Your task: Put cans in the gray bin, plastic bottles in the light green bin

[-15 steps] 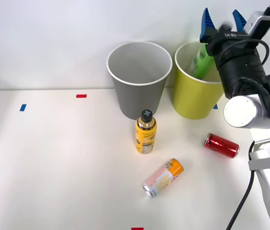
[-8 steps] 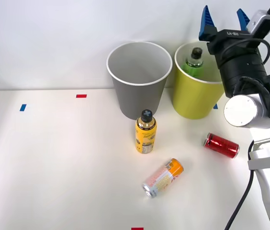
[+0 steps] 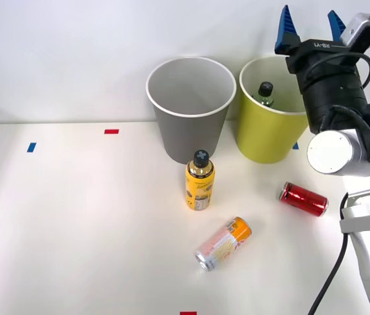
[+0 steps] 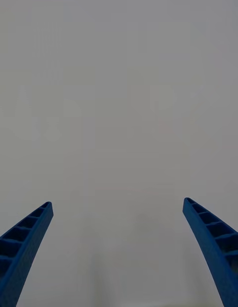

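Nearby, yellow bottle (image 3: pixel 200 180) before gray bin (image 3: pixel 190 108), cans lying apart.

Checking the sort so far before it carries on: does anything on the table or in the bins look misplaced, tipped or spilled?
Nothing is mis-sorted. The dark-capped bottle sits inside the yellow-green bin. The shiny red can and the orange-and-cream can lie on their sides on the white table; the yellow-labelled bottle stands upright. No spill shows.

Green-labelled bottle dropped into bin; gripper slightly shifted.
Small dark-capped plastic bottle (image 3: pixel 265 92) has sunk deeper inside tall yellow-green bin (image 3: pixel 264 134), cap and shoulder showing; blue-fingered right gripper (image 3: pixel 310 21), empty and spread, has edged toward 3 o'clock.
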